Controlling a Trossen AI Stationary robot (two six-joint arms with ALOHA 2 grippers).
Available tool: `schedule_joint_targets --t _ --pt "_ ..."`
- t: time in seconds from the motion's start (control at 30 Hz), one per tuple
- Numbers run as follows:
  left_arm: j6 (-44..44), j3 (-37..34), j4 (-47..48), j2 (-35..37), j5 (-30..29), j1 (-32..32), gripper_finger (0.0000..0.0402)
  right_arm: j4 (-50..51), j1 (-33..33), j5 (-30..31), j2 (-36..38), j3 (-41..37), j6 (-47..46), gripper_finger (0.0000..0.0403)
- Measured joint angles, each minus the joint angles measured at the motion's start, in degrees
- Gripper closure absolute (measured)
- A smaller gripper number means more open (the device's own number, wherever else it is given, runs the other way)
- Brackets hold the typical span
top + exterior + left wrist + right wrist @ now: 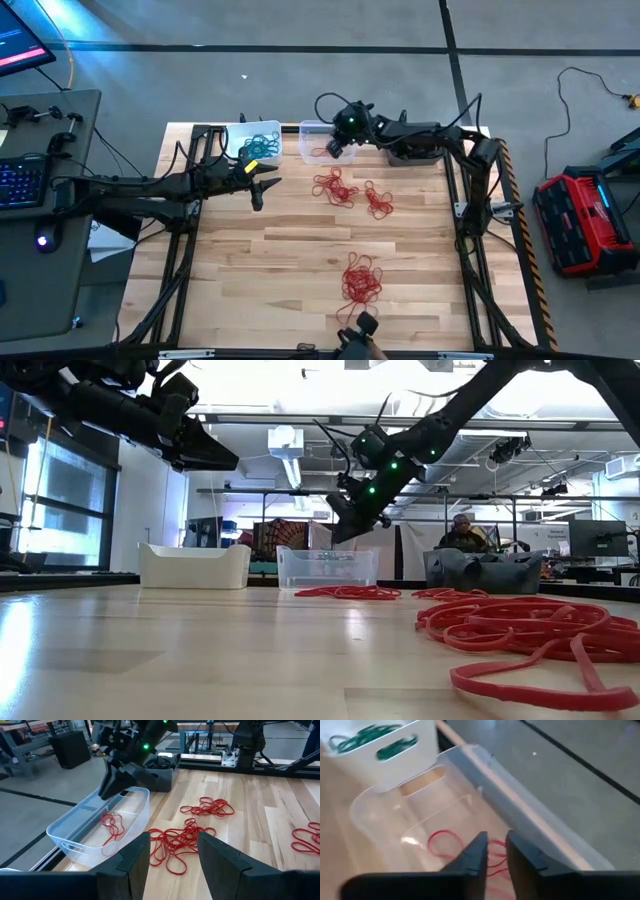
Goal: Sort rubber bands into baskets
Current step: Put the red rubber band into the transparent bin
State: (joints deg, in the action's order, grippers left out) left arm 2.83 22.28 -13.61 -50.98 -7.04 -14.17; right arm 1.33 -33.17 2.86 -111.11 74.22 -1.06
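Note:
Three baskets stand along the far edge: a white one holding teal rubber bands, a clear one with a few red bands on its floor, and a dark grey one. Red rubber bands lie on the table in three piles. My right gripper hangs over the clear basket, pointing down into it, its fingers a narrow gap apart with nothing between them. My left gripper hovers open above the table beside the white basket, touching nothing.
The right arm reaches across above the dark grey basket. Bare wood lies at the table's left and near left. A camera mount sits at the near edge. A person sits in the room behind the table.

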Motion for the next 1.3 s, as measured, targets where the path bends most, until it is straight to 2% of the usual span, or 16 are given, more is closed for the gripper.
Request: schedule_joint_targets --t 0.2,0.33,0.47,0.6,0.67,0.77,1.03,1.3 --pt "-0.1 0.0 0.0 0.0 0.0 0.0 0.0245 2.4 1.4 0.0 0.0 0.0 -0.1 0.0259" --pt "-0.1 0.0 0.0 0.0 0.0 0.0 0.0245 3.2 1.9 0.1 0.3 0.0 -1.1 0.0246" --pt "0.3 0.0 0.0 0.0 0.0 0.0 0.0245 4.9 4.2 1.3 2.6 0.0 -0.9 0.0283" --pt "0.3 0.0 0.3 0.0 0.0 0.0 0.0245 8.8 7.3 2.6 5.8 0.0 4.3 0.0366" --pt "0.3 0.0 0.3 0.0 0.0 0.0 0.0245 10.4 8.4 2.7 7.1 0.0 5.1 0.0393" --pt "0.3 0.0 0.2 0.0 0.0 0.0 0.0245 8.6 9.9 2.7 8.9 -1.8 4.5 0.0386" --pt "0.4 0.0 0.3 0.0 0.0 0.0 0.0245 -3.8 13.8 1.1 13.9 -15.9 -1.7 0.0398" --pt "0.4 0.0 0.4 0.0 0.0 0.0 0.0245 -0.5 20.3 5.3 23.4 -23.7 -4.1 0.0402"
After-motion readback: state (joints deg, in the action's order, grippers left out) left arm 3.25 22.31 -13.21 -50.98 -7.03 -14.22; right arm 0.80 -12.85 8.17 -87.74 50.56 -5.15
